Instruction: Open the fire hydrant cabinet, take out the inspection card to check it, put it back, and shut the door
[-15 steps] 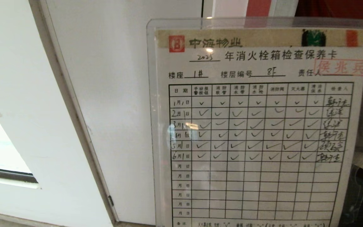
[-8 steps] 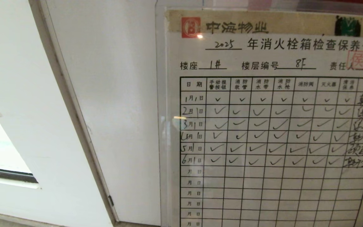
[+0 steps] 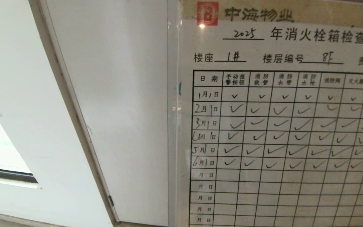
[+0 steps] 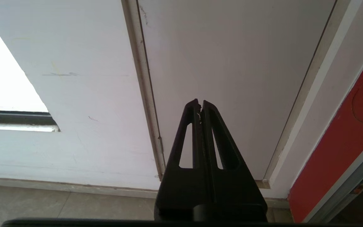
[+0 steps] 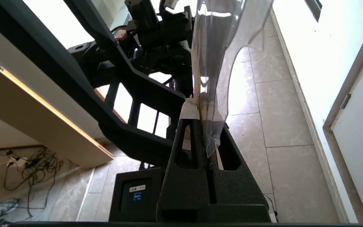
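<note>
Clear plastic is sleeving the inspection card (image 3: 279,126), which the right gripper (image 5: 204,126) is pinching by one edge and holding up before the head camera; the checking step seems underway. Returning it to the cabinet comes next. The left gripper (image 4: 200,105) is hanging closed and empty.

Inspection card (image 3: 279,126): top, right and bottom edges cut off; signature column mostly out of frame; cabinet behind it hidden.

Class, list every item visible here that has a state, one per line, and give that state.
inspection card: out of the cabinet, held up facing the head camera, gripped by its edge
right gripper: shut on the inspection card
left gripper: shut, empty
white panel door: closed
</note>
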Controlling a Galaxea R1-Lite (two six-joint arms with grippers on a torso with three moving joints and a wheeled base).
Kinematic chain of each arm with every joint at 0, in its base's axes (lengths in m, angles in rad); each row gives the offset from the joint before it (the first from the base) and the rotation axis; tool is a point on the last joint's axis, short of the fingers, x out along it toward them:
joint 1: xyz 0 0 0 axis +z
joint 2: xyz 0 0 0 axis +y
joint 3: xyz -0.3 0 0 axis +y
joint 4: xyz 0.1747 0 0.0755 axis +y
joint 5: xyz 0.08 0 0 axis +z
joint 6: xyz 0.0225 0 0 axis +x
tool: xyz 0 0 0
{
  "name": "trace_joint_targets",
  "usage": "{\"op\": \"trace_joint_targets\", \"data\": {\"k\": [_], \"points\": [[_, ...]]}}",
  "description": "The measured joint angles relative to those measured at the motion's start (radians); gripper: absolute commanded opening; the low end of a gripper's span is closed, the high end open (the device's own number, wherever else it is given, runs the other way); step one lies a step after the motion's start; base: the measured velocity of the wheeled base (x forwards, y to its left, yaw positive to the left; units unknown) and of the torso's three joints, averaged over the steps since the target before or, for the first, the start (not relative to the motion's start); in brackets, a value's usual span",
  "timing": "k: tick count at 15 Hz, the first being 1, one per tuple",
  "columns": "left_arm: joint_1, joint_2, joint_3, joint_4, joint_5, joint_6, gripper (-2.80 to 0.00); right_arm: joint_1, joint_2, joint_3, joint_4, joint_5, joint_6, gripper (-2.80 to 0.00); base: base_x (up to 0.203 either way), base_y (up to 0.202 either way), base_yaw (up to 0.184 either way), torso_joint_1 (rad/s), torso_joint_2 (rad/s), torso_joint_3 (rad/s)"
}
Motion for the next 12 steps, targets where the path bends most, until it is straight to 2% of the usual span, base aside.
{"op": "trace_joint_targets", "data": {"k": [3,5,7,9,12], "points": [[0.0,0.0,0.0,0.0,0.0,0.0,-2.8,-0.002,-0.017,0.004,0.024,-0.005,0.006,-2.8,0.0,0.0,0.0,0.0,0.0,0.0],[0.0,0.0,0.0,0.0,0.0,0.0,-2.8,-0.003,-0.029,0.002,0.024,-0.017,0.046,-2.8,0.0,0.0,0.0,0.0,0.0,0.0],[0.0,0.0,0.0,0.0,0.0,0.0,-2.8,-0.005,-0.044,-0.004,0.005,-0.062,0.135,-2.8,0.0,0.0,0.0,0.0,0.0,0.0],[0.0,0.0,0.0,0.0,0.0,0.0,-2.8,-0.006,-0.065,-0.01,-0.036,-0.135,0.257,-2.8,0.0,0.0,0.0,0.0,0.0,0.0],[0.0,0.0,0.0,0.0,0.0,0.0,-2.8,-0.007,-0.114,-0.013,-0.105,-0.315,0.457,-2.8,0.0,0.0,0.0,0.0,0.0,0.0]]}}
